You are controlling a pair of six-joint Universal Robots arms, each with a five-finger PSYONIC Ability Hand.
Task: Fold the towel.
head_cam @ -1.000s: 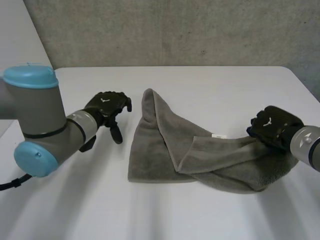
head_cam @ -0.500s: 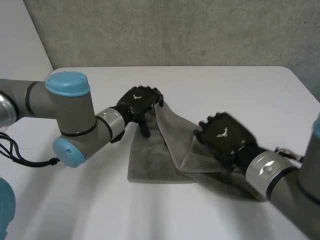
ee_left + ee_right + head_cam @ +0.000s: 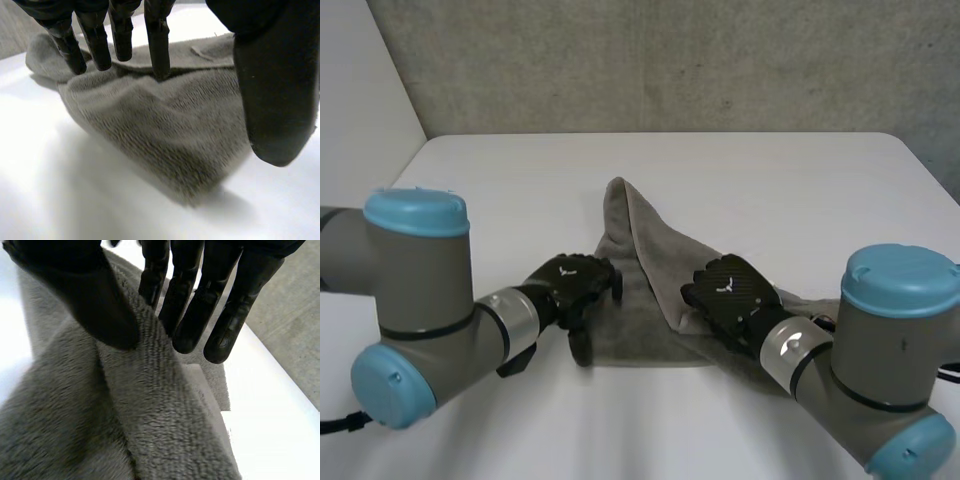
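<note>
From head view, seeing grey towel [image 3: 638,240] crumpled on white surface [image 3: 500,180], peaked at its far end, with left hand [image 3: 572,288] at towel's near left corner and right hand [image 3: 730,297] on the folded flap at towel's right. Left wrist view adding what head view hides: fingers straight, tips touching cloth just in from that corner, thumb spread apart off the towel edge, gripping nothing. Right wrist view: clamped on a raised ridge of towel, thumb one side, fingers the other. Small pale tag [image 3: 200,52] seen earlier on towel's right part, too small to read. Tiny white mark on each hand's back, unreadable. Bare surface all round towel, edges well off; concrete wall [image 3: 670,60] beyond towel's far end.
</note>
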